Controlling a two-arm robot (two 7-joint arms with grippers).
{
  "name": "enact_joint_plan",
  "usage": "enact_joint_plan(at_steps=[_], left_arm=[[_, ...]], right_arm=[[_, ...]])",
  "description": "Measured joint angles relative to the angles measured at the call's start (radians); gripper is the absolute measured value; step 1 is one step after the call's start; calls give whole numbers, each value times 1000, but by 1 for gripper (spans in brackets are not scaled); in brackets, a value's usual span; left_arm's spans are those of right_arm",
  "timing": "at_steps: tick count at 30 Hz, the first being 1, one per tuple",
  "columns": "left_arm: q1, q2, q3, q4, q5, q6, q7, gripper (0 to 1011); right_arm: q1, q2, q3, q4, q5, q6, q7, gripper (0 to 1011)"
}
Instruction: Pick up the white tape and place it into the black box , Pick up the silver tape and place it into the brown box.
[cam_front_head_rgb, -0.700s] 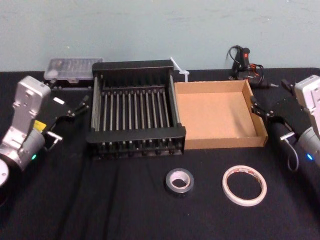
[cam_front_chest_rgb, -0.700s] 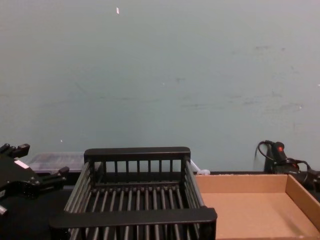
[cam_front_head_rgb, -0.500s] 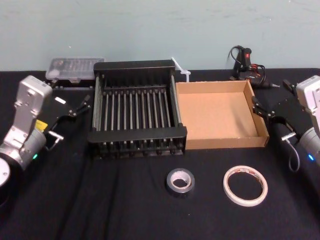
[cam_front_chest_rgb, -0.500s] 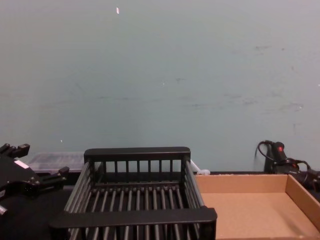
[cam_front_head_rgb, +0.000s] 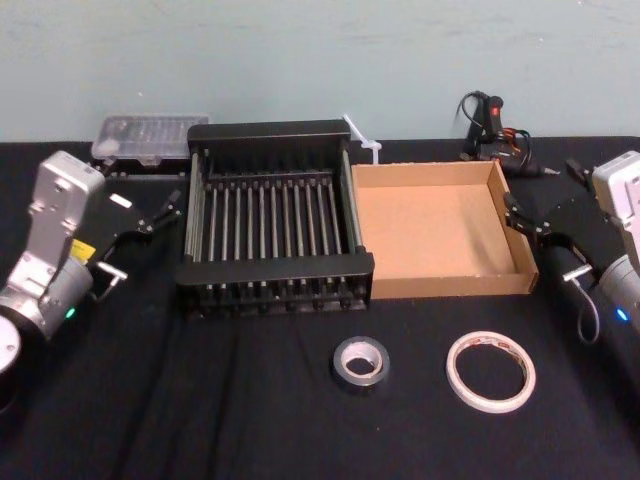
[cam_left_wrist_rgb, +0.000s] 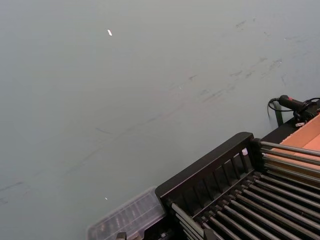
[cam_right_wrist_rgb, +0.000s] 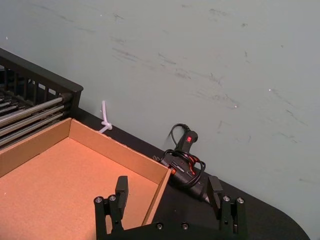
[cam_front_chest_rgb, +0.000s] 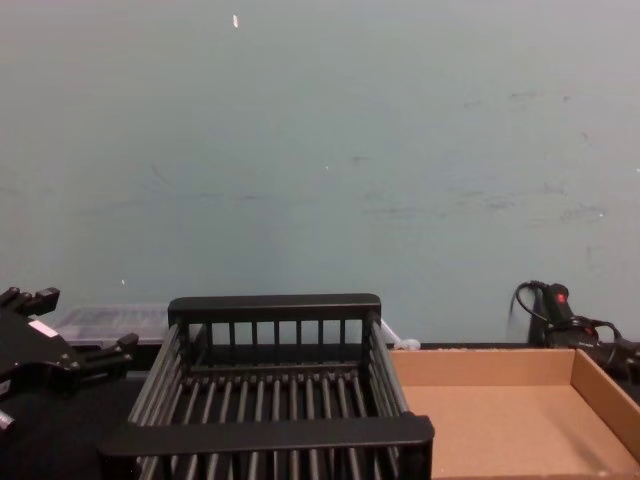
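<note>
Both tapes lie on the black worktop (cam_front_head_rgb: 200, 420), neither task begun: the white tape (cam_front_head_rgb: 490, 371) rests flat in front of the brown box (cam_front_head_rgb: 440, 232), near its right corner, and the silver tape (cam_front_head_rgb: 360, 362) sits to the white roll's left, in front of the seam where the brown box meets the black box (cam_front_head_rgb: 274, 220). Both boxes stand empty, side by side and touching. My right pincer (cam_right_wrist_rgb: 167, 202) hangs just beside the brown box's right wall with its fingers spread and nothing between them; my left pincer (cam_front_head_rgb: 150, 215) waits beside the black box's left wall, and its fingers are spread too. I judge the first step, fetching the white tape, is not yet in hand; the next move calls for my right arm to swing back toward me from the brown box and come down over the ring, one finger inside it and one outside. The head view alone gives me the tapes; the chest view looks across the boxes at the slatted sides and the wall, and my right wrist view shows the brown box's far corner and a black tool (cam_right_wrist_rgb: 185, 165) with coiled cable behind it.
</note>
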Motion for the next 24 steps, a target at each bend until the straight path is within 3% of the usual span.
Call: enact_joint_plan(at_steps=[24], left_arm=[[0, 0, 0, 0, 0, 0, 0, 1001]], right_arm=[[0, 0, 0, 0, 0, 0, 0, 1004]])
